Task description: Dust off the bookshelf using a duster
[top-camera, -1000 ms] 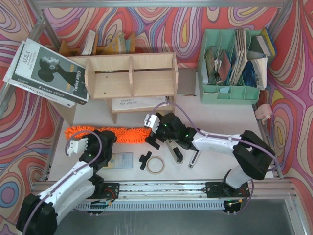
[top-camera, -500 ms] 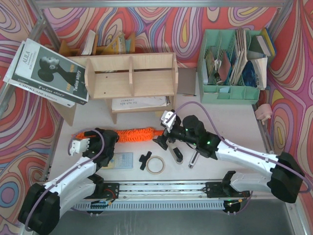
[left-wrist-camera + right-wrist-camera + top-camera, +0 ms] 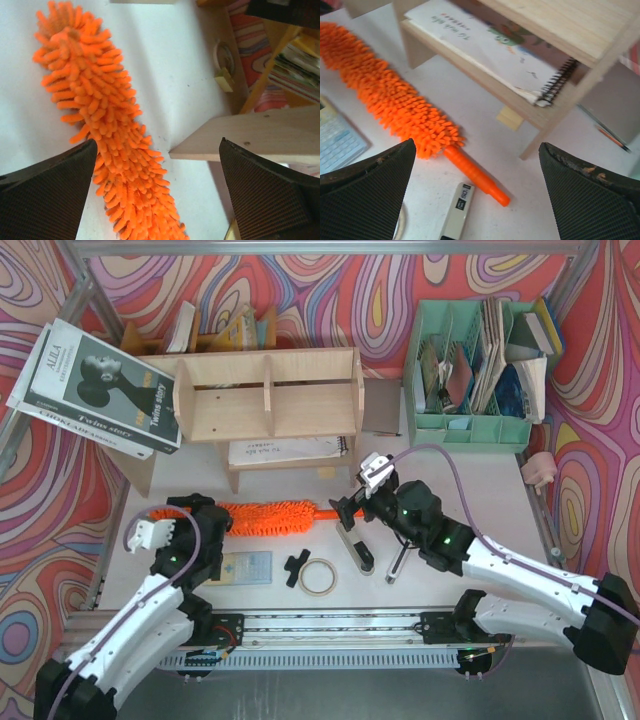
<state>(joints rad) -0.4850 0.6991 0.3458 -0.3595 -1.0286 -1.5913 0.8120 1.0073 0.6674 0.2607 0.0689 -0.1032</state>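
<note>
The table (image 3: 480, 490) has its widest bare stretch beyond and to the right of the right gripper (image 3: 345, 514), reaching to the mint green file organizer (image 3: 470, 432) at the far right. The left table edge runs just outside the left gripper (image 3: 205, 524).

The bookshelf (image 3: 270, 395) stands beyond both grippers, its front edge and left leg close ahead of the left one. In the left wrist view, a plywood edge juts in between that gripper's fingers from the right. A spiral notebook (image 3: 485, 50) lies under the shelf, ahead of the right gripper. A large magazine (image 3: 100, 385) leans at the shelf's left end, well beyond the left gripper.

The duster (image 3: 275, 517) lies flat on the table, spanning the gap from one gripper to the other, parallel to the shelf front.

The left gripper's jaws stand wide apart and hold nothing. In the left wrist view, the fluffy head shows lengthwise between the fingers, its fibres reaching the left finger's outline; whether they press on it cannot be told.

The right gripper is likewise spread wide and empty. The duster's smooth handle (image 3: 476, 176) lies on the table below and between its fingers, apart from both.

On the near side of the duster, a calculator (image 3: 247, 567) sits beside the left gripper and a tape roll (image 3: 318, 578) between the two arms.
</note>
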